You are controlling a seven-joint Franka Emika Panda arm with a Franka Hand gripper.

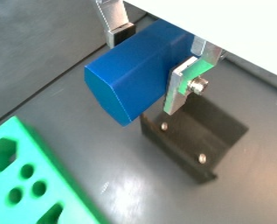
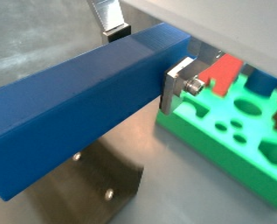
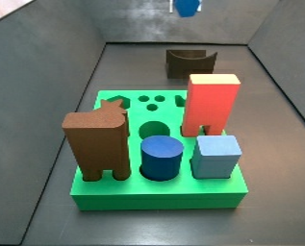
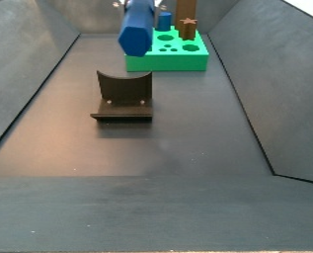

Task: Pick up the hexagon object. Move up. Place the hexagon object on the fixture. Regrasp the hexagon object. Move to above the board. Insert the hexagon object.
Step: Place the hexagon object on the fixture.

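The gripper is shut on the hexagon object, a long dark blue bar that lies crosswise between the silver fingers. Both wrist views show the grip; the bar sticks far out to one side. In a side view the bar hangs in the air, above and just beyond the fixture. The dark fixture stands on the floor below the gripper, with nothing on it. The green board lies further off and also shows in a wrist view.
On the board stand a red block, a brown block, a short blue cylinder and a light blue cube. Several holes in the board are open. Sloping grey walls enclose the floor.
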